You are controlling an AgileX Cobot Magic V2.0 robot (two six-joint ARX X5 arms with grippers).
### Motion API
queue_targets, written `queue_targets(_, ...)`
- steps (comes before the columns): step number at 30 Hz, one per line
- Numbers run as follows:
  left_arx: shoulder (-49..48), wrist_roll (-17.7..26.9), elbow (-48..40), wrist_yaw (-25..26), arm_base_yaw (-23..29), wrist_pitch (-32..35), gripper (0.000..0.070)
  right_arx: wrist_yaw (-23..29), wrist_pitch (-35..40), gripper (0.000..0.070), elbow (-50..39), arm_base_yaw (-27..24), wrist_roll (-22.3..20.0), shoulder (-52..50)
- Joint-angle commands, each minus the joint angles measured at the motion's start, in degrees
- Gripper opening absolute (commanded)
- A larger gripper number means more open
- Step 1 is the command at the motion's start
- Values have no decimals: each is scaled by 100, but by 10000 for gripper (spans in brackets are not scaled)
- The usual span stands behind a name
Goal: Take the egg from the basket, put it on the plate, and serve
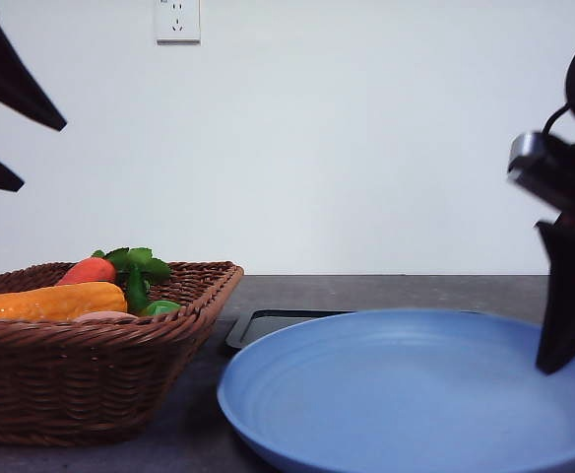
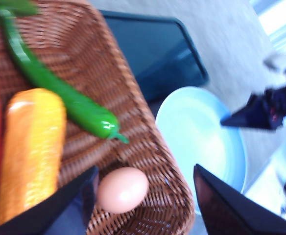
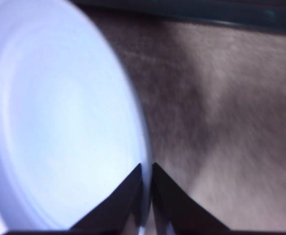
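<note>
I had the egg (image 2: 122,189) lying in the near corner of the basket (image 2: 148,147), close against the braided rim and apart from the green pepper (image 2: 59,95) and the yellow corn (image 2: 31,149). My left gripper (image 2: 148,205) hung above it with its fingers spread wide, the egg between them but nearer one finger. I judged the shell light, smooth, slippery and easy to crack, so I wanted a soft squeeze across its narrow middle, pads level. My right gripper (image 3: 147,188) sat with fingers pinched together at the rim of the blue plate (image 3: 59,122); whether it actually gripped the rim, I couldn't tell. The plate was bare, beside the basket.
</note>
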Motion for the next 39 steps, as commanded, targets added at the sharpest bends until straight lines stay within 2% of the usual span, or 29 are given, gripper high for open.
queue_targets(1, 64, 775, 262, -212, -213, -85, 409, -6, -71, 0, 17, -37, -28, -160)
queue_targets(6, 267, 1676, 764, -1192, -993, -506, 409, -4, -308, 0, 17, -210, -28, -865)
queue_targets(12, 953, 2351, 1306, -2162, -1896, -1108, 408, 12, -327, 0, 17, -422, -26, -1608)
queue_targets(16, 1526, 2731, 1591, -2247, -2348, -1426, 408, 39, -343, 0, 17, -543, -25, -1967)
queue_targets(22, 2437, 2889, 1851, -2620, -2750, -1479, 407, 45, -351, 0, 17, -681, -25, -2278)
queue_targets(29, 3242, 3317, 1952, -2660, -2866, -1521, 405, 42, -353, 0, 17, -706, -26, -2378)
queue_targets(39, 3729, 3447, 1952, -2664, -2866, -1310, 387, 42, -349, 0, 17, -704, -32, -2376)
